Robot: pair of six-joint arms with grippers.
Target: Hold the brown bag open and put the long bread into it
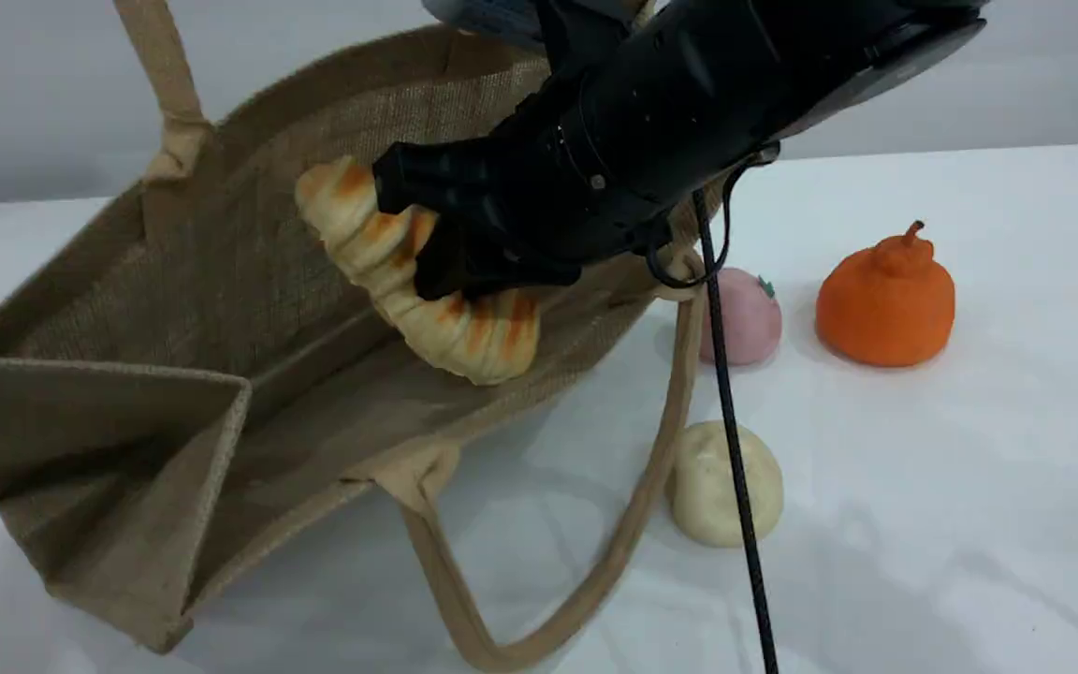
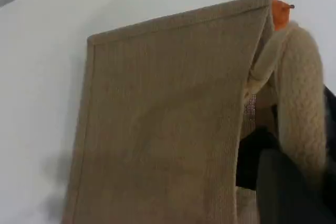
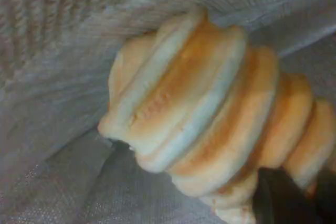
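The brown bag [image 1: 221,281] lies on its side with its mouth facing the right and its upper wall lifted. My right gripper [image 1: 419,234] reaches into the mouth, shut on the long bread [image 1: 473,328], which hangs tilted just inside above the lower wall. In the right wrist view the long bread [image 3: 210,108] fills the frame against the bag's weave, with a dark fingertip [image 3: 283,198] at its lower right. The left wrist view shows the brown bag [image 2: 157,119] from outside and its beige handle [image 2: 302,103] running into my left gripper [image 2: 283,192], which is shut on it.
An orange fruit [image 1: 887,300], a pink fruit [image 1: 747,318] and a round cream bun [image 1: 712,482] sit on the white table to the bag's right. The bag's lower handle [image 1: 633,524] loops across the table near the bun. A black cable [image 1: 735,449] hangs over them.
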